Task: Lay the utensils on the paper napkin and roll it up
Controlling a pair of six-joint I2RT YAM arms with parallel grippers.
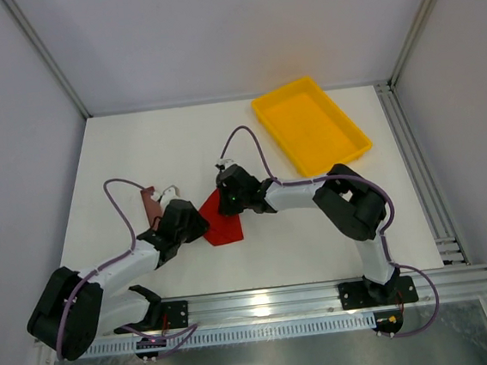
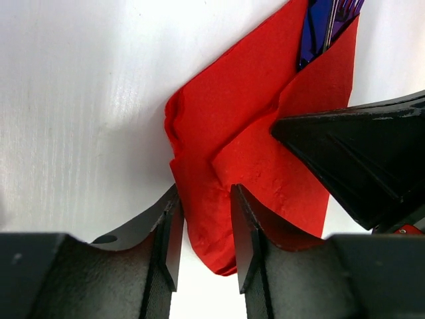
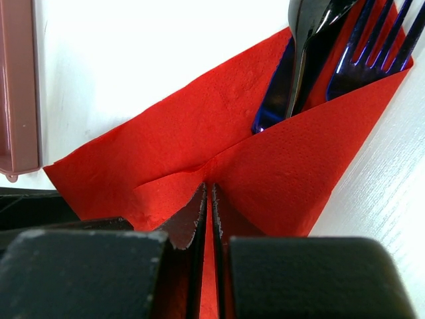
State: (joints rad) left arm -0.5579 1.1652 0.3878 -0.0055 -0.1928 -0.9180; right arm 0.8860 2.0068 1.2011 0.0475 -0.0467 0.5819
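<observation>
The red paper napkin lies partly folded over between the two arms, its flap covering the utensils' handles. In the right wrist view the black utensil and the blue-purple fork stick out of the napkin at the top. My right gripper is shut on a pinched ridge of the folded flap; it also shows in the top view. My left gripper is open, its jaws straddling the napkin's folded near corner; in the top view it sits at the napkin's left edge.
A brownish-red block lies just left of the left gripper and shows at the left edge of the right wrist view. A yellow tray stands at the back right. The right gripper's finger sits close to the left one.
</observation>
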